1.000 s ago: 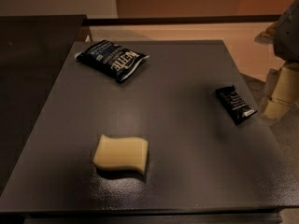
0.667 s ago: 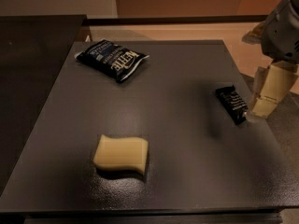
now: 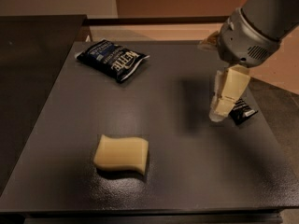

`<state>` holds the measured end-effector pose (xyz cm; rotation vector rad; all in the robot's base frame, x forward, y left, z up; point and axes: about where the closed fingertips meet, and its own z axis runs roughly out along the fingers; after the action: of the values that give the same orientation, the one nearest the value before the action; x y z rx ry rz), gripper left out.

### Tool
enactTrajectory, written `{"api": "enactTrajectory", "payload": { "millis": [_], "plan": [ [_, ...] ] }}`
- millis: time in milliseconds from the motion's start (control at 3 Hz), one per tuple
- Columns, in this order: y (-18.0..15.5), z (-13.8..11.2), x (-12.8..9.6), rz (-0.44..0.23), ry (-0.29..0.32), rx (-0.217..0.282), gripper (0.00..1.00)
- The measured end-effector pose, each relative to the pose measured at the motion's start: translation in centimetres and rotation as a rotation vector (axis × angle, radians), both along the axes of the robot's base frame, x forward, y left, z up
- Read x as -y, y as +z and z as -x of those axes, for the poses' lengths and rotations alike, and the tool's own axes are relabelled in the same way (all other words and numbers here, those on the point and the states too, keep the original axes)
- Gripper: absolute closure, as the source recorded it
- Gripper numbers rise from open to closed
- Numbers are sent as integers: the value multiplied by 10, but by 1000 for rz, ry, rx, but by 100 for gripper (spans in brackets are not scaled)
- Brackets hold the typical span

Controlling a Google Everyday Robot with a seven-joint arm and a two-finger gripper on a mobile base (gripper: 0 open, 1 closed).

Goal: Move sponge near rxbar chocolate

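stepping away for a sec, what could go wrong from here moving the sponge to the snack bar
The gripper hangs right in front of the snack bar, hiding part of it; swinging away, it should pass well above the bar. The sponge lies far across the table, ungrasped, so the long reach could come down off-centre on it.
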<state>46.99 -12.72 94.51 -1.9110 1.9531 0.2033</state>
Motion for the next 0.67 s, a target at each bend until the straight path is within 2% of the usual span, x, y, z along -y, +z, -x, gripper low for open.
{"api": "enactTrajectory", "payload": {
  "millis": [667],
  "plan": [
    [-34, 7, -81, -116, 306, -63, 0]
  ]
}}
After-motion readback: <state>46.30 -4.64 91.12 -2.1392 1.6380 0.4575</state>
